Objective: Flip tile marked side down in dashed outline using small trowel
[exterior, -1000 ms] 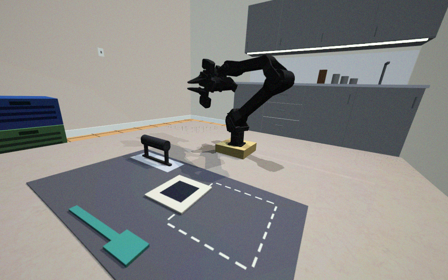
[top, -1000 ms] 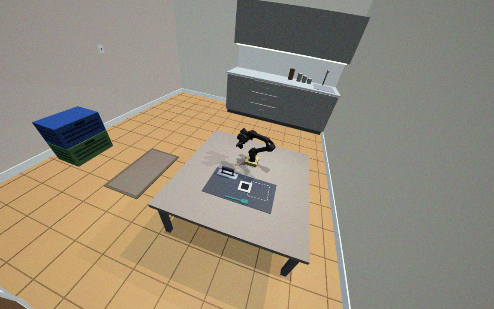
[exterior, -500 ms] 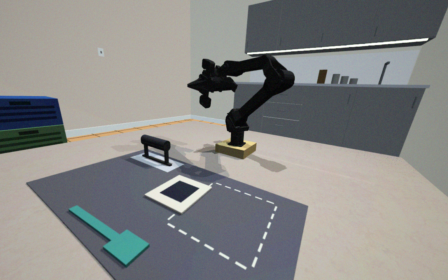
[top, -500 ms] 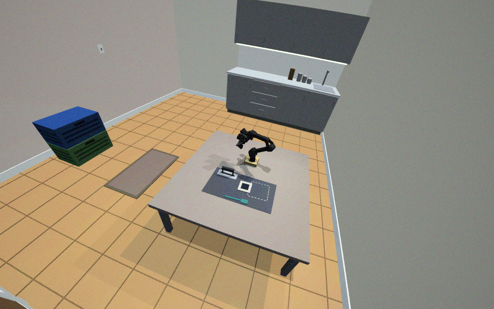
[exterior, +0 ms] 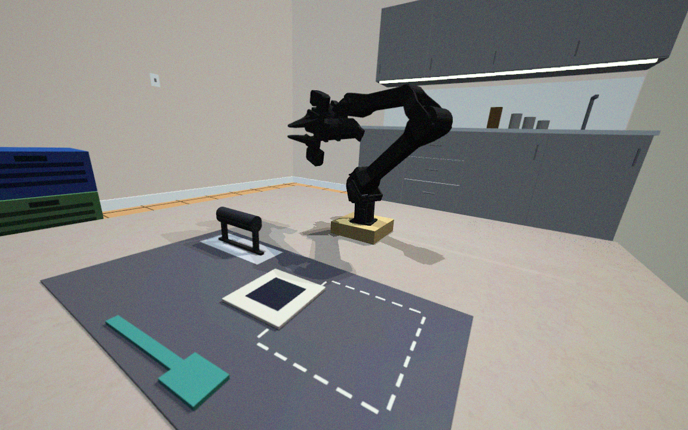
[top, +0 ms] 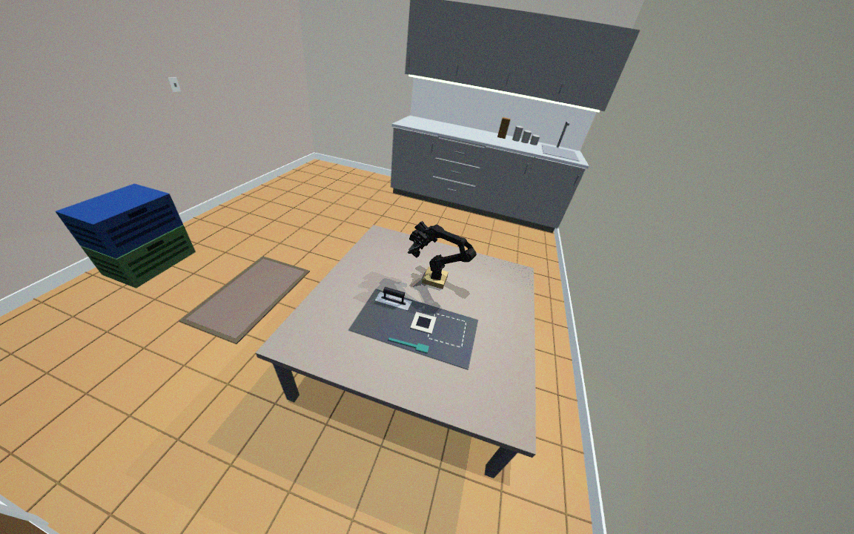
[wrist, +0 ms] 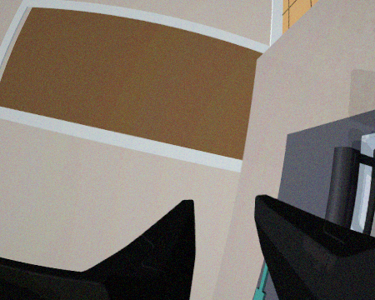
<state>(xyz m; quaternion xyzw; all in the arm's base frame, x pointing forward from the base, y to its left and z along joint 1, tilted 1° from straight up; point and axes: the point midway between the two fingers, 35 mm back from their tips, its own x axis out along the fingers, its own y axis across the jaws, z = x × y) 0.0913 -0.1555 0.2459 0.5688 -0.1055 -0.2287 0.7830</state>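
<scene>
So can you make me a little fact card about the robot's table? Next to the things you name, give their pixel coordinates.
tile [top: 414,322] [exterior: 240,298]: white, dark square facing up, mostly outside the dashed outline [top: 465,322] [exterior: 423,319]
teal tool [top: 422,347] [exterior: 193,378] [wrist: 259,294]: lying flat on the mat [top: 370,323] [exterior: 138,283] [wrist: 306,167]
black handle [top: 394,291] [exterior: 238,218] [wrist: 342,183]: on a pale plate
end effector [top: 411,251] [exterior: 288,131] [wrist: 224,209]: raised, fingers apart, holding nothing
</scene>
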